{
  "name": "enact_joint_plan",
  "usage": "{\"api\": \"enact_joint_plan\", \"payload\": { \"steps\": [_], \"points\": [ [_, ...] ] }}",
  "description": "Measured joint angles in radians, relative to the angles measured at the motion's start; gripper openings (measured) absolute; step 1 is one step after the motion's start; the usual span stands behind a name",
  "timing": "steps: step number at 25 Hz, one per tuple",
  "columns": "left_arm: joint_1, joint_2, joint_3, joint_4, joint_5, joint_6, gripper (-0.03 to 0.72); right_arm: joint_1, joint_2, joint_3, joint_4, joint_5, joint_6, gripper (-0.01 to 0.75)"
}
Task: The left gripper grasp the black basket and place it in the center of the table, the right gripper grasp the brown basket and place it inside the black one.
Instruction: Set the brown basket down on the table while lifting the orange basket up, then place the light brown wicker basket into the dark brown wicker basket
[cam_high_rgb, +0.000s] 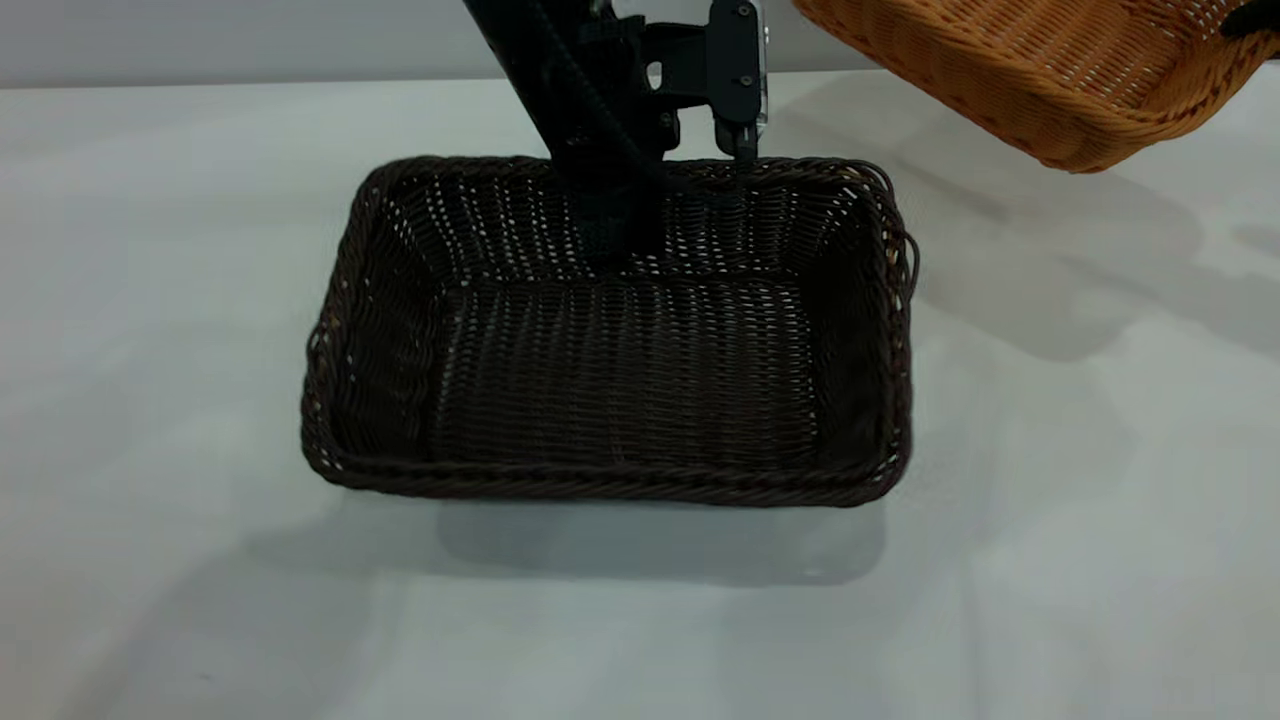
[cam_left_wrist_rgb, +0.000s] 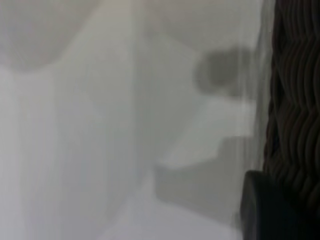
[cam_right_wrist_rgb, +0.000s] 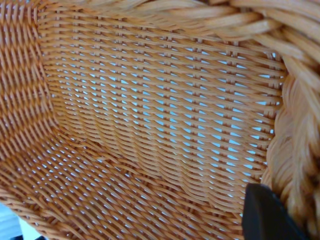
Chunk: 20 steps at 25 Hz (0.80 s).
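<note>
Now the black basket (cam_high_rgb: 610, 340) sits mid-table (cam_high_rgb: 150, 300), left gripper (cam_high_rgb: 737, 150) at its far rim, jaw state unclear; up right, the brown basket (cam_high_rgb: 1040, 70) hangs clamped in the right gripper (cam_right_wrist_rgb: 270, 212), needing carrying over and lowering in

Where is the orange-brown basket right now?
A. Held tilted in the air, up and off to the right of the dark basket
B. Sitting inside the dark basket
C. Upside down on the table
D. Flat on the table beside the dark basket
A: the brown basket hangs tilted above the table, casting a shadow below it, apart from the black basket, which rests empty on the table with the left gripper at its far rim.
</note>
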Motion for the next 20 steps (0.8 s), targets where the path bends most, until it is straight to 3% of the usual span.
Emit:
{"api": "enact_joint_plan", "payload": {
  "steps": [6,9,15,20],
  "points": [
    [-0.004,0.014,0.001,-0.002,-0.027,-0.061,0.398,0.0,0.0,-0.002,0.0,0.023,0.0,0.067],
    [-0.005,0.003,0.001,-0.004,-0.03,-0.061,0.473,0.0,0.0,-0.002,0.0,0.038,0.0,0.067],
    [0.031,-0.129,0.002,-0.009,0.08,-0.136,0.502,0.0,0.0,-0.004,-0.004,0.071,0.002,0.067],
    [0.16,-0.258,0.002,-0.011,0.297,-0.206,0.504,0.0,0.0,-0.004,-0.058,0.103,0.026,0.067]
  ]
}}
